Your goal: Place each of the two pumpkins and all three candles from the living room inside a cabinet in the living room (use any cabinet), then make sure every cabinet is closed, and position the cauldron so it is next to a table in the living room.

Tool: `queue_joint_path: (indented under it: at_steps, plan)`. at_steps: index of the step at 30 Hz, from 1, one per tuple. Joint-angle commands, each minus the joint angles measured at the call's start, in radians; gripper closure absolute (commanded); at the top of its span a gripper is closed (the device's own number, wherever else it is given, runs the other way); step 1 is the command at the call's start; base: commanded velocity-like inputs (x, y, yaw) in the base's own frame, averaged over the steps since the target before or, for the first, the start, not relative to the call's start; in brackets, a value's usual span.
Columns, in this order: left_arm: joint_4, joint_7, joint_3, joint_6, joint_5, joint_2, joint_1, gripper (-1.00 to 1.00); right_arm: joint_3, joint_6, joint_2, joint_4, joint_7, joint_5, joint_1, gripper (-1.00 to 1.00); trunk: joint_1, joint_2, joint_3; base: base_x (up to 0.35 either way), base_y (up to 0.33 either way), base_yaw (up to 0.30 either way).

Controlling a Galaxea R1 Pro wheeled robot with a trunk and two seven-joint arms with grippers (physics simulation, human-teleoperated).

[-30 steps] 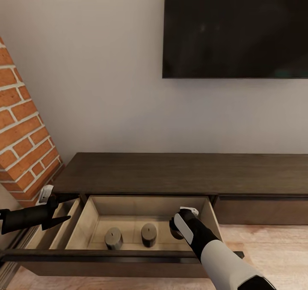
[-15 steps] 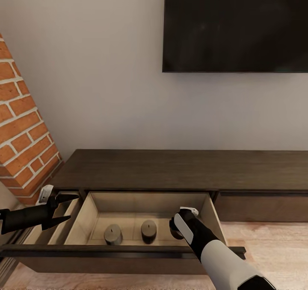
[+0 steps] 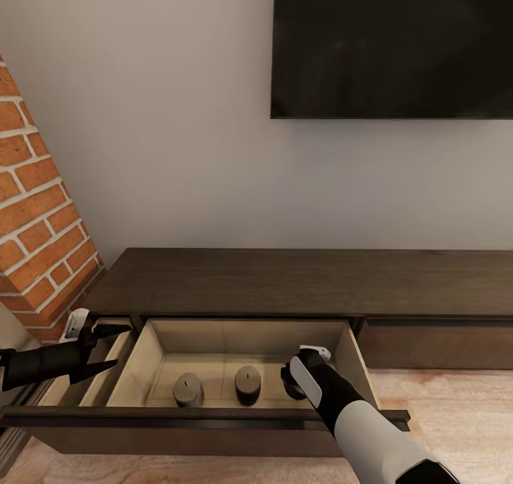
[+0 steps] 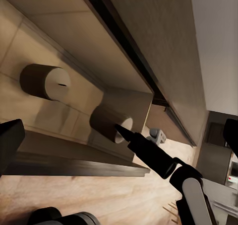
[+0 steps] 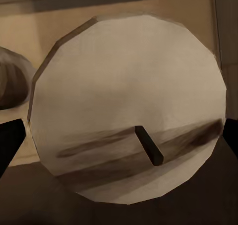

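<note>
The dark-brown cabinet (image 3: 285, 284) has one wide drawer (image 3: 178, 420) pulled out, showing its pale wood inside. Two grey-brown candles (image 3: 189, 389) (image 3: 248, 385) stand on the drawer floor. A third candle (image 5: 129, 106) stands by the drawer's right wall, also seen in the left wrist view (image 4: 106, 120). My right gripper (image 3: 298, 373) hangs open right over it, with a finger on each side of its top. At the drawer's left end my left gripper (image 3: 117, 343) is open and holds nothing. The pumpkins are out of view.
A black TV (image 3: 392, 42) hangs on the wall above the unit. A red brick column (image 3: 35, 220) stands close on the left. A shut drawer front (image 3: 434, 348) lies to the right, with wood floor (image 3: 449, 413) in front of it.
The whole picture has shifted up a little, so the camera moved. Both arms and the candles keep their places.
</note>
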Motion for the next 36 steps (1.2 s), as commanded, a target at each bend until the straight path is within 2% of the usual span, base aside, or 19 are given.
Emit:
queue_joint_path:
  at_steps: [1,10,20,26,30,36]
  plan:
    - [0.0,0.0,0.0,0.0,0.0,0.0,0.0,-1.0,0.0,0.0,0.0,0.0,0.0,0.0,0.0,-1.0,0.0,0.0,0.0,0.0,0.0,0.0]
    - [0.0,0.0,0.0,0.0,0.0,0.0,0.0,-1.0,0.0,-0.001,0.0,0.0,0.0,0.0,0.0,-1.0,0.0,0.0,0.0,0.0,0.0,0.0]
    - [0.0,0.0,-0.001,0.0,0.0,0.0,0.0,-1.0,0.0,-0.002,0.0,-0.003,0.001,0.004,0.0,-1.0,-0.038,0.07,0.031,-0.002,0.0,0.0]
    - [0.0,0.0,-0.007,0.0,0.0,0.0,0.0,-1.0,0.0,0.0,0.0,-0.009,0.004,0.003,0.0,-1.0,-0.061,0.112,0.05,-0.15,0.0,0.0]
    - [0.0,0.0,-0.022,0.0,-0.001,0.0,0.0,-1.0,0.0,0.0,0.0,-0.012,0.035,0.002,0.001,-1.0,-0.077,0.14,0.063,-0.029,0.0,0.0]
    - [0.0,0.0,-0.026,0.0,-0.001,0.0,0.0,-1.0,-0.001,0.0,0.0,-0.014,0.078,-0.002,0.001,-1.0,-0.1,0.182,0.081,-0.025,0.0,0.0]
